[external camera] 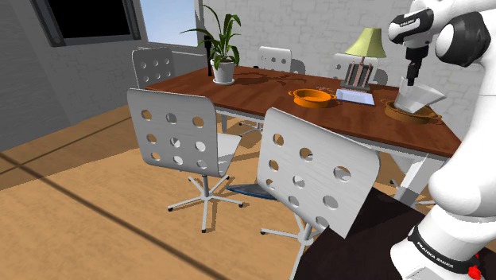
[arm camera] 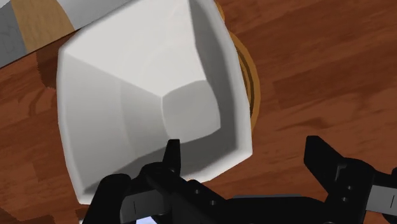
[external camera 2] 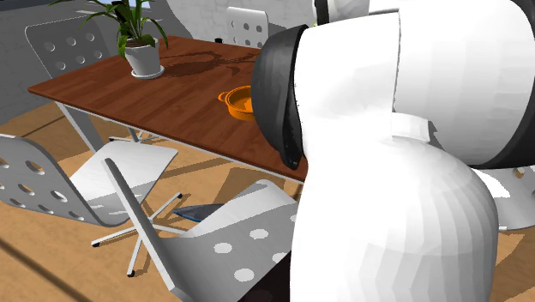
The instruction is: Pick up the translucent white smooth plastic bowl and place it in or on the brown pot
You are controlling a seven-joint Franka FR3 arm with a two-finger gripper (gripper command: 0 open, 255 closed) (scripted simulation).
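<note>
A white, square-sided bowl (external camera: 418,98) rests tilted in the brown pot (external camera: 397,113) near the table's end at the shoulder view's right. My gripper (external camera: 410,79) hangs just above the bowl. In the wrist view the bowl (arm camera: 146,95) covers most of the pot, whose brown rim (arm camera: 252,83) shows past the bowl's edge. My gripper (arm camera: 248,158) is open. One finger (arm camera: 172,156) is over the bowl's inside and the other stands outside its rim, above the table top. Neither finger touches the bowl.
On the dark wooden table (external camera: 254,91) stand an orange pot (external camera: 311,97), a potted plant (external camera: 223,60), a lamp (external camera: 366,44) and a rack of books (external camera: 355,79). White perforated chairs (external camera: 179,135) surround the table. In the second exterior view the arm (external camera 2: 403,146) blocks much.
</note>
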